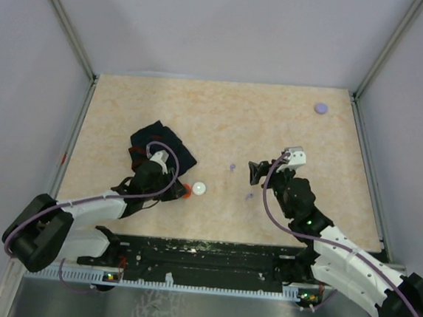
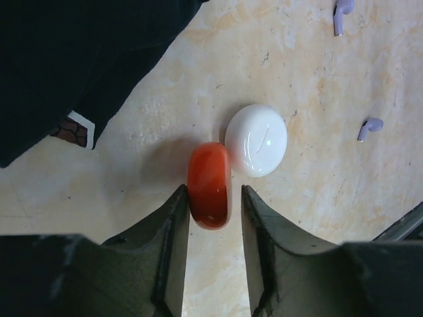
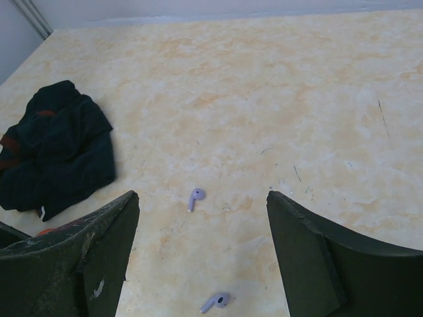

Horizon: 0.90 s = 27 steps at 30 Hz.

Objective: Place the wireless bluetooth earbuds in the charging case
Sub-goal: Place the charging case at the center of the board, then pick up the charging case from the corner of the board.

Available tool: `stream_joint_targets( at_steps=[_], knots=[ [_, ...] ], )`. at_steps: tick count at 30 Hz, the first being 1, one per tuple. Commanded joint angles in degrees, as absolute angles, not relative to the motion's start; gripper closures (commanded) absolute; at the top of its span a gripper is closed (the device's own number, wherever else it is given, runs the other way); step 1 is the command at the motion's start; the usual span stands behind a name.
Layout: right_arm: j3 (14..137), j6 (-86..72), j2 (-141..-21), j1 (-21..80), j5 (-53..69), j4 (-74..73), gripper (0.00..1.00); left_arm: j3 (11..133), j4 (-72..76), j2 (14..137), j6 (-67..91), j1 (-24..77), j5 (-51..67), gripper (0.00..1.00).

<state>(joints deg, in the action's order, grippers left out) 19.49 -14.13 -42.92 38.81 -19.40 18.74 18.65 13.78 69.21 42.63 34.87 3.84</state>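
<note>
Two lavender earbuds (image 3: 195, 197) (image 3: 217, 302) lie loose on the table, apart from each other, and also show in the top view (image 1: 232, 167) (image 1: 250, 196). My right gripper (image 3: 203, 196) hangs open above them with nothing between its fingers. A red round case (image 2: 209, 185) shows edge-on between the fingers of my left gripper (image 2: 213, 193). Its left finger touches the case and a gap shows at the right finger. A white round case (image 2: 256, 139) lies flat against the red one. A lavender round case (image 1: 320, 107) sits at the far right corner.
A crumpled dark cloth (image 1: 161, 147) lies left of centre, just behind my left gripper. Grey walls with metal posts close in the table on three sides.
</note>
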Motion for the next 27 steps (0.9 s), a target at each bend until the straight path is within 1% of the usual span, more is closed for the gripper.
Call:
stream_joint_targets(
  at_steps=[1,5,8,15,16,17,19,23,27],
  knots=[
    [19.6,-14.5,-42.2,38.4,-20.5,21.9,0.22,20.7,12.4,69.2,42.9,34.5,3.1,0.56],
    [19.7,-14.6,-42.5,38.4,-20.8,21.7,0.22,21.7,7.7,67.2,44.1,34.5,0.8,0.46],
    [20.3,-14.7,-43.0,38.4,-21.3,20.9,0.22,24.4,0.9,65.5,44.4,34.5,-1.8,0.39],
    [22.3,-14.6,-45.7,38.4,-23.5,19.6,0.2,34.9,-17.7,62.3,37.8,34.5,-5.4,0.13],
    [22.9,-14.7,-46.4,38.4,-23.8,19.1,0.2,36.1,-20.0,61.5,36.8,34.5,-6.0,0.09],
    [23.7,-14.6,-47.2,38.4,-24.1,18.4,0.19,37.1,-21.5,60.6,35.4,34.5,-6.4,0.08],
    [25.2,-14.4,-48.9,38.3,-25.3,16.3,0.18,38.7,-23.9,58.5,32.8,34.5,-7.9,0.01],
    [29.5,-14.2,-53.1,37.5,-27.0,12.1,0.12,44.7,-28.6,55.9,23.0,34.5,-12.4,0.01],
    [35.3,-15.3,-58.4,33.9,-27.4,6.2,0.06,50.6,-30.7,56.2,12.9,34.3,-16.5,0.0]
  ],
)
